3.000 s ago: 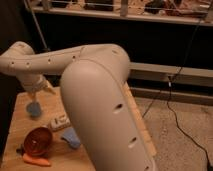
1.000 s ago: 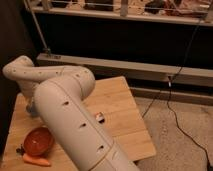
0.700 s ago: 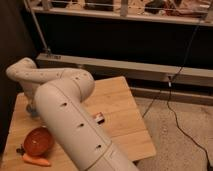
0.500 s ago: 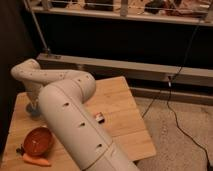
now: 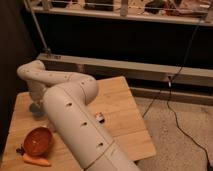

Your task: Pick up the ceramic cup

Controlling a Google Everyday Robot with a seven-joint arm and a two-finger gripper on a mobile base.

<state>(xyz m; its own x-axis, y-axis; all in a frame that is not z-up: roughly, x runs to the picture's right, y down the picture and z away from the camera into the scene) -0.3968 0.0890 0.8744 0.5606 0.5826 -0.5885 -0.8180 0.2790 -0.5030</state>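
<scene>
Arm has swung left and down; gripper now low over ceramic cup at table's left edge; grasp likely imminent.

The bulky white robot arm sweeps from 5 o'clock up to 10 o'clock across the pale wooden table. Its gripper hangs at the table's 9 o'clock side, over a small dull blue-grey ceramic cup that is mostly hidden. At 7 o'clock sits a round orange-red bowl, an orange carrot just below it
</scene>
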